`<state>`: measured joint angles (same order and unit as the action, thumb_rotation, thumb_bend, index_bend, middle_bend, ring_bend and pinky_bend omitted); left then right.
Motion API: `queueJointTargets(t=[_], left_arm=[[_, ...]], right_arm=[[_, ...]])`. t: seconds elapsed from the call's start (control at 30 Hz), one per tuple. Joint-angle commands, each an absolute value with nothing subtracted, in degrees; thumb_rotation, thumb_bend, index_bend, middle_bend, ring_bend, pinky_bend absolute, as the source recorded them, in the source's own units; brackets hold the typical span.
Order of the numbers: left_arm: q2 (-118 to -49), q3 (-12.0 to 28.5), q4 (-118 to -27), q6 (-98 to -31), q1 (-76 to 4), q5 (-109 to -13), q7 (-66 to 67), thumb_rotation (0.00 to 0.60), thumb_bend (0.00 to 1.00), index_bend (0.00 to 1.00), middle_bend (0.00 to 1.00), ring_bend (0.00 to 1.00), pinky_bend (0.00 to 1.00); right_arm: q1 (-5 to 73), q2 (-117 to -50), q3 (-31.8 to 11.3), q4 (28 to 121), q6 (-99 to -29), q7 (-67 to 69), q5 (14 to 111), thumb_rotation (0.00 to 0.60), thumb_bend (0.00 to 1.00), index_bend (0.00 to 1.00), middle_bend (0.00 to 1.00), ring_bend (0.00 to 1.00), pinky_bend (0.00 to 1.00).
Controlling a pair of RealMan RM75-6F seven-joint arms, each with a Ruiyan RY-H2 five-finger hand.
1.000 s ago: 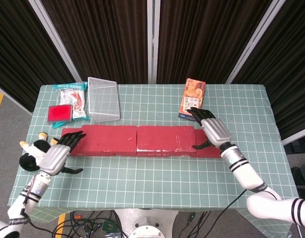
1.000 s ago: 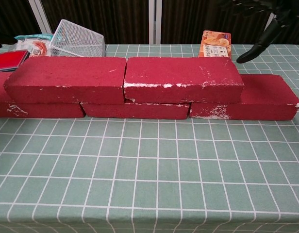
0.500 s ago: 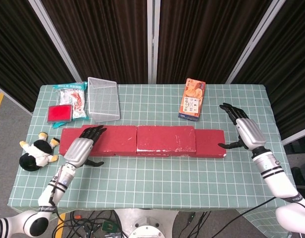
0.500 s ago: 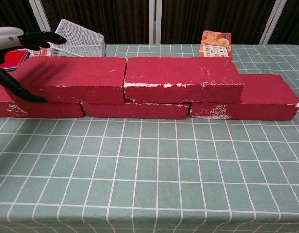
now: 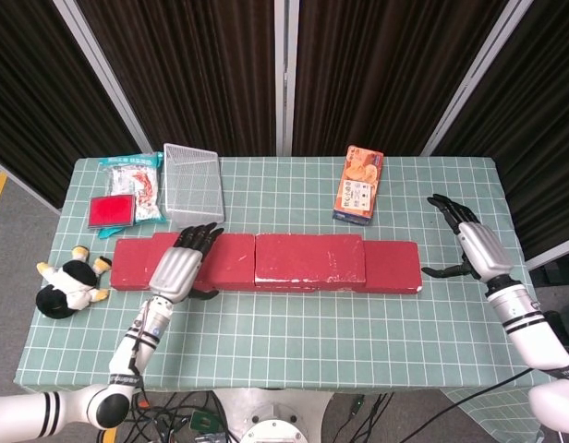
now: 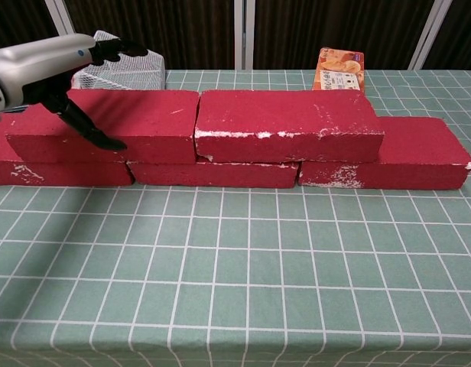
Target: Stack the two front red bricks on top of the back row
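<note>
Both upper bricks already sit on the back row, which runs across the middle of the table, nearer its far edge than its near one. The left brick [image 6: 105, 122] and the right brick [image 6: 285, 122] lie end to end, their joint over the middle of a lower brick, so each one bridges a seam in the back row [image 6: 419, 157] below, and that keeps the stack steady.

I have my left hand [image 5: 180, 265] over the left brick, fingers spread and reaching across its top, thumb down at its front face. It holds nothing; I judge it is there to square the brick or press it flat, though I cannot tell whether the palm touches.

My right hand [image 5: 474, 245] hangs well off the right end of the row, near the table's right edge, fingers apart and empty, out of the way.

The snack box [image 5: 359, 184] stands behind the row, the wire basket [image 5: 193, 183] toward the far left corner, both apart from the bricks.
</note>
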<state>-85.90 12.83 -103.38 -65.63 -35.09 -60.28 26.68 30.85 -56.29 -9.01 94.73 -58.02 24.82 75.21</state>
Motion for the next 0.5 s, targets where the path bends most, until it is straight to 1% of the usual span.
queueJointTargets(t=[0.03,0.3,0.5], left_arm=[[-87.13,13.10,-102.70,-65.88,-35.95,-59.29,27.64,0.600,0.00,0.04,0.00,0.00,0.00],[-90.16,13.69,-100.57,-66.83,-37.76,-57.57,29.51,0.600,0.00,0.04,0.00,0.00,0.00],[-90.32,13.82,-99.86,-66.98,-38.10,-56.98,28.96,0.600,0.00,0.04,0.00,0.00,0.00]], right_arm=[[30.57,-56.32,-9.11,94.35,-58.01,25.31,75.56,0.600,0.00,0.00,0.00,0.00,0.00],[29.86,-56.46,-9.24,93.09,-57.71,27.20,76.32,0.600,0.00,0.00,0.00,0.00,0.00],[29.66,-56.74,-9.39,92.27,-57.41,27.96,76.77,0.600,0.00,0.00,0.00,0.00,0.00]])
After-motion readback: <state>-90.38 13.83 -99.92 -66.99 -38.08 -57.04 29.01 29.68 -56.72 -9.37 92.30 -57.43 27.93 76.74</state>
